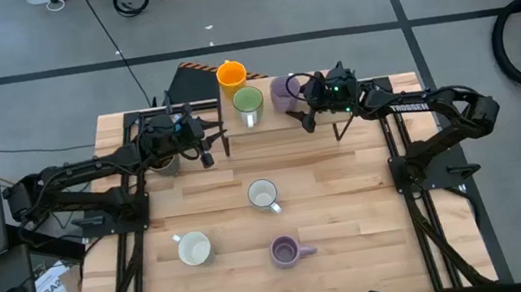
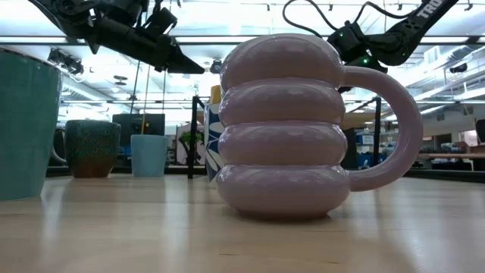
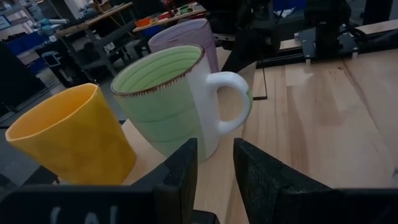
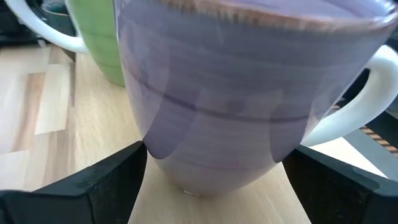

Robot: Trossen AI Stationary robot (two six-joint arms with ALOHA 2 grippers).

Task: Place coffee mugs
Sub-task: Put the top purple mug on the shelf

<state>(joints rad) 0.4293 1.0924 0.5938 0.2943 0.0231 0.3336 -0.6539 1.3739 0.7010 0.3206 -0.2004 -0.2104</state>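
The pale purple mug (image 4: pixel 249 93) stood upright on a raised shelf at the far edge of the worktop (image 1: pixel 350 215), last in a close row with the green mug (image 1: pixel 248 104) and the orange mug (image 1: pixel 231 73). I had the right pincer (image 1: pixel 307 115) directly in front of it, fingers spread as wide as they go, one on each side of the mug's base and touching nothing that I could see. The mug's white handle pointed off to one side, clear of both fingers. I judged the grasp needed only a straight squeeze across the body.

The left pincer (image 3: pixel 214 162) sat near the green mug, slightly open and empty, looking along the row. Three more mugs waited mid-worktop: two white (image 1: pixel 264 195) (image 1: pixel 193 248) and a ribbed purple one (image 1: pixel 286 252).
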